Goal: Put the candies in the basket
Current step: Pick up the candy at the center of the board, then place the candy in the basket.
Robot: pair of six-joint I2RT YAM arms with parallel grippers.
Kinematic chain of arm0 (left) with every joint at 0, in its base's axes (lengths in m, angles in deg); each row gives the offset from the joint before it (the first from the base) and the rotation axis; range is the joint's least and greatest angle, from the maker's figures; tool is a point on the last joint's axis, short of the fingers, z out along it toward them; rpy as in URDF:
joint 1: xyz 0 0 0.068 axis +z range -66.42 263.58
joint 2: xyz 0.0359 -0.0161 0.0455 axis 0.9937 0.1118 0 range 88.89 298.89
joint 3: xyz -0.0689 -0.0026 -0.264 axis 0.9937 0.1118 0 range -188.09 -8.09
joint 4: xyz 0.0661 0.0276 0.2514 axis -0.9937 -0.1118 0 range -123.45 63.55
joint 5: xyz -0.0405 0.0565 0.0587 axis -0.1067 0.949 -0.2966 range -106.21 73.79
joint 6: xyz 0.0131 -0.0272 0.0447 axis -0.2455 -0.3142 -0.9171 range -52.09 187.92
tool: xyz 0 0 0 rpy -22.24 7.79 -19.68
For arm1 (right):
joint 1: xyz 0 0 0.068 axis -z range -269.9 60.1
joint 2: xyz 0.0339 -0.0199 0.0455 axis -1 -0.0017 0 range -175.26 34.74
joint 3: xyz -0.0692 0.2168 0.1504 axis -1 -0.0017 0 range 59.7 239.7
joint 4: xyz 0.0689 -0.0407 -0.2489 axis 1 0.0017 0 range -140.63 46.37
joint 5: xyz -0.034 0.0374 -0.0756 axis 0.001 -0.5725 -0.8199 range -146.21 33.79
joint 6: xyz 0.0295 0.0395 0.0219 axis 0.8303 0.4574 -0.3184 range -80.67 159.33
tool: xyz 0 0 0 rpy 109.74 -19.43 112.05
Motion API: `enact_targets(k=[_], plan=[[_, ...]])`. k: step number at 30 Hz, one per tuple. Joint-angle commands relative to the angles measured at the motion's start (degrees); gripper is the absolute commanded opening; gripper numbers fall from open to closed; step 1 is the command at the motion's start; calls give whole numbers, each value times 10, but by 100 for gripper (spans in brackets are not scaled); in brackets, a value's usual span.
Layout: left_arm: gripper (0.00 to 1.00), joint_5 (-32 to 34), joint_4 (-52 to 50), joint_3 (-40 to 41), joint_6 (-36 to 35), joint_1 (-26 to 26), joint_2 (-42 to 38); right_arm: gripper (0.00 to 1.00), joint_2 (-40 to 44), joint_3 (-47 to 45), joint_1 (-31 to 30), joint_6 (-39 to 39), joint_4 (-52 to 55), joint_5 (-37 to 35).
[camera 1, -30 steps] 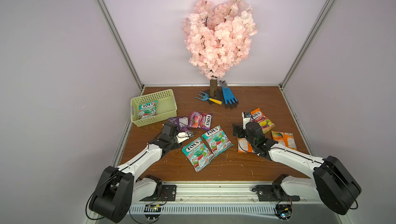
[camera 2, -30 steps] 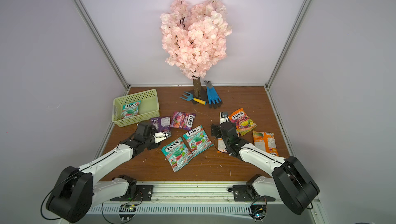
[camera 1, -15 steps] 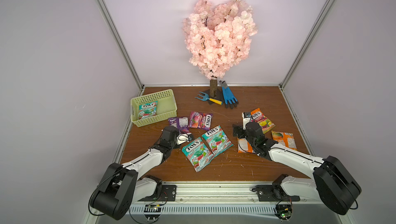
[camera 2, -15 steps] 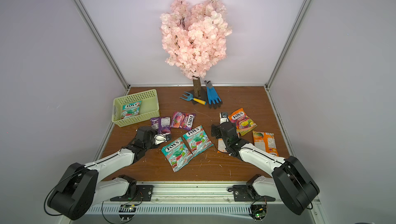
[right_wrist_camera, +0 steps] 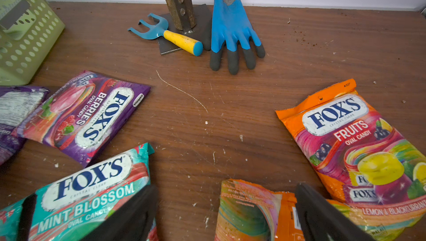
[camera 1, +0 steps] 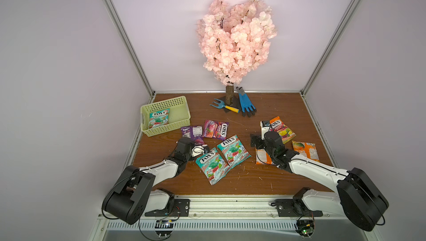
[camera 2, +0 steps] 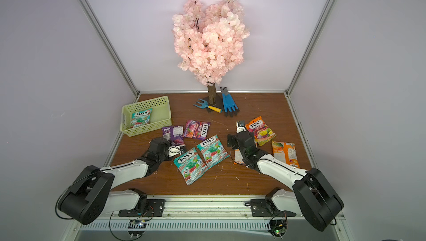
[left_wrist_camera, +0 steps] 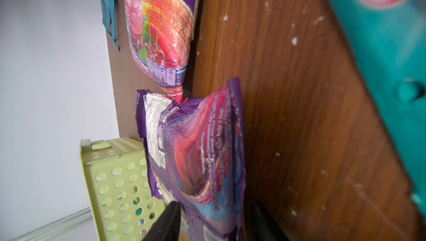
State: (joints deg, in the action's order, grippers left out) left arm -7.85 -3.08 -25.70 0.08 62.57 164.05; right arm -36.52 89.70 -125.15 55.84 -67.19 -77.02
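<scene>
At ten o'clock on the worktop (camera 1: 242,182), the basket (camera 1: 166,129) holds one teal bag (camera 1: 158,119). My left hand (left_wrist_camera: 213,219), half closed, straddles the face-down purple bag (left_wrist_camera: 196,147); I cannot confirm a grip. Its glossy film may slip out. Meanwhile my right hand (right_wrist_camera: 226,207) gapes empty.

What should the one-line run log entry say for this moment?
left gripper: jaws around face-down purple bag, grip unclear | right gripper: open over orange bag | basket: one teal bag inside
</scene>
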Motion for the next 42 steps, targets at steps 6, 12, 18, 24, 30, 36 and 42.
enact_targets(k=[6, 12, 18, 24, 30, 36, 42], plan=[[2, 44, 26, 14, -24, -27, -28, 99, 9, 21, -3, 0, -4, -11], [0, 59, -84, -6, -9, -36, -136, 99, 7, 21, -3, 1, -6, -8], [0, 50, -241, -80, 70, -36, -237, 99, 3, 22, -3, 1, -8, -6], [0, 72, -332, -189, 105, -34, -237, 99, -4, 23, -3, 2, -8, -3], [0, 2, -527, -399, 195, 39, -116, 99, -5, 25, -4, 2, -5, -8], [0, -35, -574, -528, 287, 85, -45, 99, 0, 25, -3, 1, -3, -9], [0, -70, -586, -580, 304, 159, -9, 99, 3, 24, -4, 1, -3, -8]])
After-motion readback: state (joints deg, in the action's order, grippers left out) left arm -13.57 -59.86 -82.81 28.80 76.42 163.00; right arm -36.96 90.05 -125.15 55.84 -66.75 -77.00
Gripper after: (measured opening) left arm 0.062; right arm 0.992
